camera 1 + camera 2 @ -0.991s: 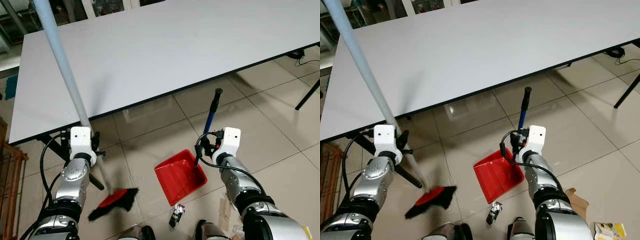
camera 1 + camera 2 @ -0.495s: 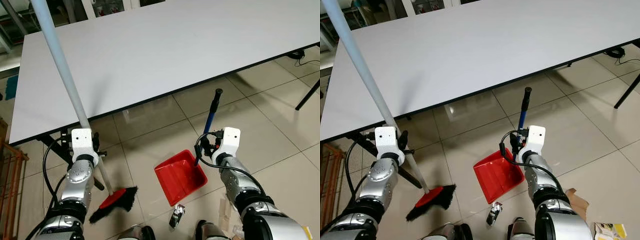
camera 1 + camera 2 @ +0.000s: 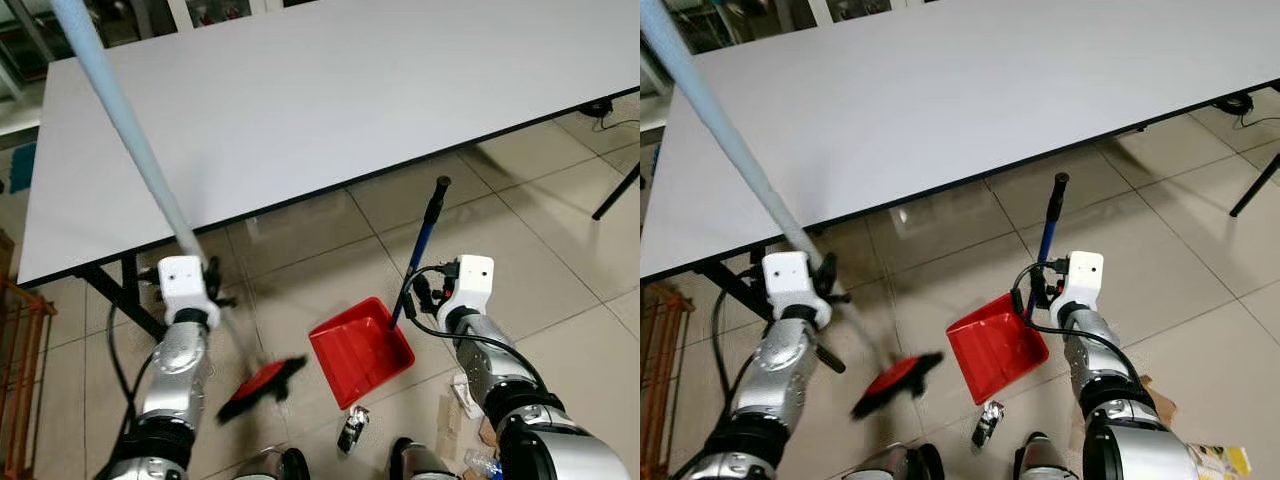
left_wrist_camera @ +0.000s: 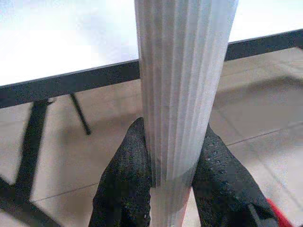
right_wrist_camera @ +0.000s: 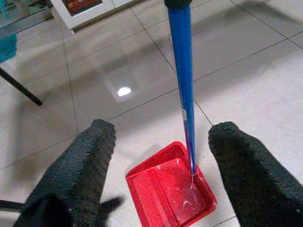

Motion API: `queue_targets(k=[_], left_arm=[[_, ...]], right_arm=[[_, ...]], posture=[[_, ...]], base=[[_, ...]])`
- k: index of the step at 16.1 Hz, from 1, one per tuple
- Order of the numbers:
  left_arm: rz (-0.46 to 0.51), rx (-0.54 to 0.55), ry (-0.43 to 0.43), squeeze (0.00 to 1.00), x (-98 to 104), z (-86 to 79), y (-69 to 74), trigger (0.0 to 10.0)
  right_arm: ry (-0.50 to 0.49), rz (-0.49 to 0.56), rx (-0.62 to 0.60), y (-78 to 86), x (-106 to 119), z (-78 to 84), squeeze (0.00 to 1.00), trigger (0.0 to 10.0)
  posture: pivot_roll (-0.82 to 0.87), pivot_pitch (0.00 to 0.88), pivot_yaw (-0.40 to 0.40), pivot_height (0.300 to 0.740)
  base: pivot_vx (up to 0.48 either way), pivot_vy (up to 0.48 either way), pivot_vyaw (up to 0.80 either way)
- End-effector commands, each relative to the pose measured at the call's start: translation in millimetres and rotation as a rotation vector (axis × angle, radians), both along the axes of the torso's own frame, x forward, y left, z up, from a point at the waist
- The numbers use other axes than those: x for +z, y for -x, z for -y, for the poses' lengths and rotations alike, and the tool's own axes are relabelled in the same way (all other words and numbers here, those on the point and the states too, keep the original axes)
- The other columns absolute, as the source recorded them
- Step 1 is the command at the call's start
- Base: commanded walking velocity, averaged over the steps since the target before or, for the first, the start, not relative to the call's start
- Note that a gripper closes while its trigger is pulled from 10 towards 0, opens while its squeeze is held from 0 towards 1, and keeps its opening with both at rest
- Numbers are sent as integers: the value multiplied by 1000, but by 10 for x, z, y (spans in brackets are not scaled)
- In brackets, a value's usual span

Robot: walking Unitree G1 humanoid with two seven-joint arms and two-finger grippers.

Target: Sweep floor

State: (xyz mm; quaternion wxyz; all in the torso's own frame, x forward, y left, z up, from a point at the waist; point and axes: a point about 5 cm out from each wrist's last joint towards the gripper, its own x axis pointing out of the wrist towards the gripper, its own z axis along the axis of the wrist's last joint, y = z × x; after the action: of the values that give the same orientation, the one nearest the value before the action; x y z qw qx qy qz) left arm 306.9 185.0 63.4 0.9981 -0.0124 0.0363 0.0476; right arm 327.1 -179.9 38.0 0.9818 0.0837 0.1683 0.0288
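We look down from the head camera at a tiled floor (image 3: 560, 260) beside a large white desk (image 3: 330, 100), whose near edge runs across the middle of the scene.

Our left gripper (image 4: 165, 184) is clamped on the pale ribbed pole of a broom (image 3: 140, 150), its two black fingers (image 4: 125, 184) pressed against opposite sides of the shaft. The pole slants up across the desk's left corner, and the red broom head with dark bristles (image 3: 262, 386) sits on the floor in front of the desk's near edge, blurred.

Just to its right lies a red dustpan (image 3: 360, 350), open mouth facing the broom head, with a blue upright handle (image 3: 420, 255) rising from its back edge. Our right gripper (image 5: 161, 161) hovers near that handle with its fingers spread wide apart, the blue shaft standing between them untouched.

A small crumpled silvery wrapper (image 3: 351, 432) lies on the floor near the dustpan's front corner. Scraps of cardboard and paper (image 3: 1215, 460) lie further right.

We judge the broom to be light but long, so the head will swing wide with small wrist turns; the ribbed pole should resist slipping, and our low grip on the shaft gives good control. The bristles look soft and will bend against the tile. The dustpan seems light, stiff plastic that could skid on the glossy floor, so it is best taken by the blue handle, low down, to keep its lip pressed flat.
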Motion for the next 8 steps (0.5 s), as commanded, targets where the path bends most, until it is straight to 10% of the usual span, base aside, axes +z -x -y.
queue_targets(k=[1,8], left_arm=[[1,1,-7,0,-1,-31,25,10000],[-52,88,-56,0,-83,-217,175,10000]], right_arm=[[15,-19,14,33,-45,-9,1000,10000],[31,-31,18,111,-116,22,1000,10000]], posture=[[-183,162,102,740],[-184,205,103,740]], base=[[0,0,0],[0,0,0]])
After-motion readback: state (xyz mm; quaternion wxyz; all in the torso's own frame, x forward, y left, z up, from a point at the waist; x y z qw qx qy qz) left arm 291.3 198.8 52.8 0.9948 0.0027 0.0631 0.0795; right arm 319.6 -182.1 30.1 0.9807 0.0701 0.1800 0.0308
